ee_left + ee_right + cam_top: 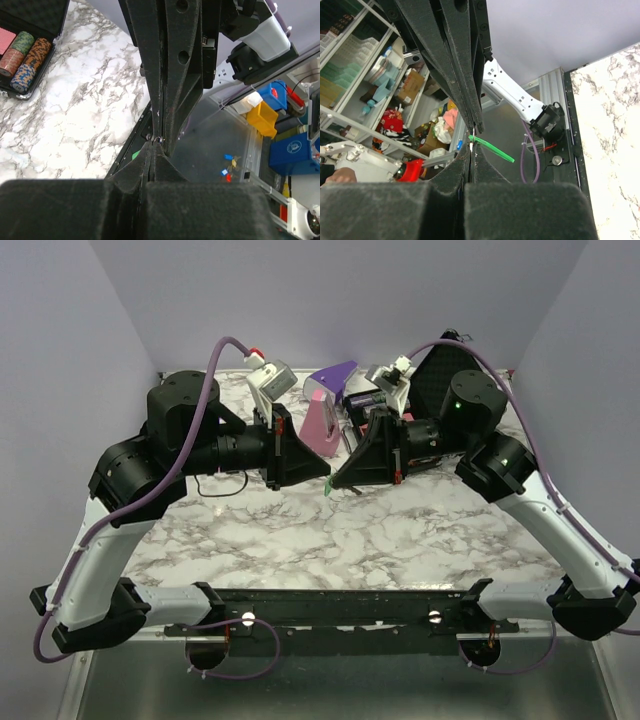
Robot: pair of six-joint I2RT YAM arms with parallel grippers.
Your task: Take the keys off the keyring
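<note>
My two grippers meet tip to tip above the middle of the marble table [330,540]. The left gripper [325,470] [152,143] is shut, with a thin grey keyring [158,139] pinched at its tips. Facing it, the right gripper [337,483] [471,151] is shut on a thin silvery piece [474,137] of the same keyring. A green key [492,149], seen edge-on, sticks out sideways from that pinch. It shows as a green speck [328,491] under the tips in the top view. Any other keys are hidden between the fingers.
A purple-and-pink wedge object [325,410] stands at the back centre, just behind the grippers. An open black case [22,47] with poker chips lies at the back right. A white-grey camera [270,380] sits on the left gripper's wrist, and a thin black cable [215,485] lies on the marble.
</note>
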